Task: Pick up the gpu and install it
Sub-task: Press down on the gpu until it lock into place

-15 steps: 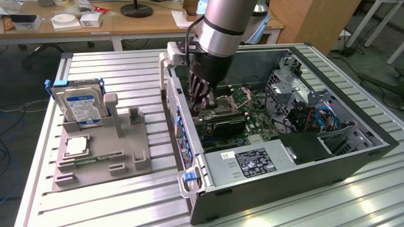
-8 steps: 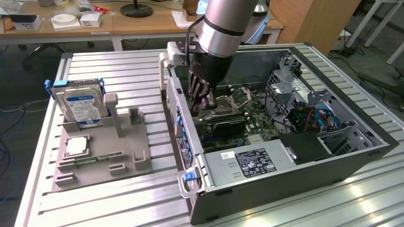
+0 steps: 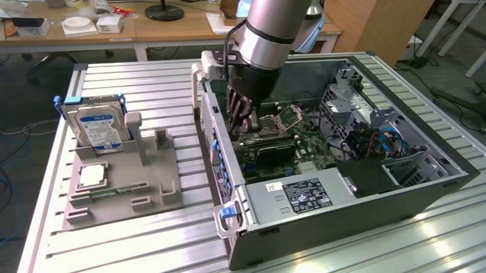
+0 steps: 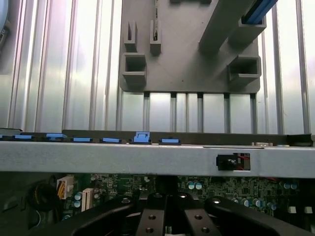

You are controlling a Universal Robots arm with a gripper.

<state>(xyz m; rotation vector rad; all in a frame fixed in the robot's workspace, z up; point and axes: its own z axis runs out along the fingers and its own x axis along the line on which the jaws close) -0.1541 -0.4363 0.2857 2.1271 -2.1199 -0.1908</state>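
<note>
Exterior view: the gripper (image 3: 247, 122), clenched, is inside the computer case (image 3: 425, 193), just above the seated gpu (image 3: 267, 150).

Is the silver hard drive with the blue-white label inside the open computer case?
No, the silver hard drive with the blue-white label stands upright in the grey holder tray on the table, outside the open computer case.

place: lab/workshop | cues: slatted aluminium bench (image 3: 136, 79); open PC case (image 3: 334, 170); cluttered wooden desks (image 3: 152, 28)
</note>
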